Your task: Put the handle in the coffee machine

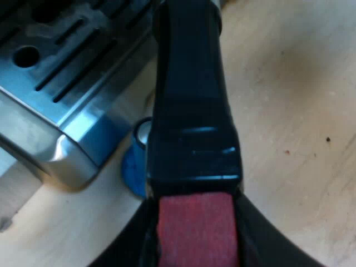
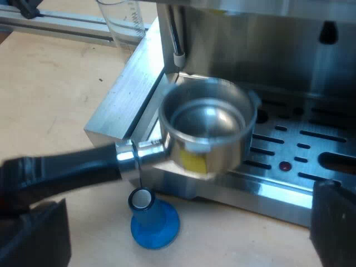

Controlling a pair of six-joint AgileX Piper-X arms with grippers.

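The holder (image 2: 208, 130), a round metal cup that looks empty inside, hangs in the air above one corner of the drip tray (image 2: 300, 144), under the front of the espresso machine (image 2: 267, 50). It is not yet locked in. Its dark handle (image 1: 192, 111) stretches away from the machine and stops at a red end (image 1: 194, 228). The left tool (image 1: 197, 242) is clamped around the handle at that red end, with a black finger on each side.

The right tool (image 2: 183, 245) is spread wide and holds nothing. It waits low in front of the machine.

A blue tamper (image 2: 153, 219) stands upright on the wooden surface (image 2: 50, 94), directly under the handle and close to the tray's edge. A thin metal wand (image 2: 175, 39) comes down from the machine just beside the cup's rim. A measuring glass (image 2: 123, 19) stands farther off, beside the machine.

The risks, as a judgement: the grip is at the far end of a long handle, so the cup may sag or twist as it rises, and its rim could then meet the machine's socket at an angle and jam. A sideways drift could hit the wand. A dip of the handle could knock the tamper over.
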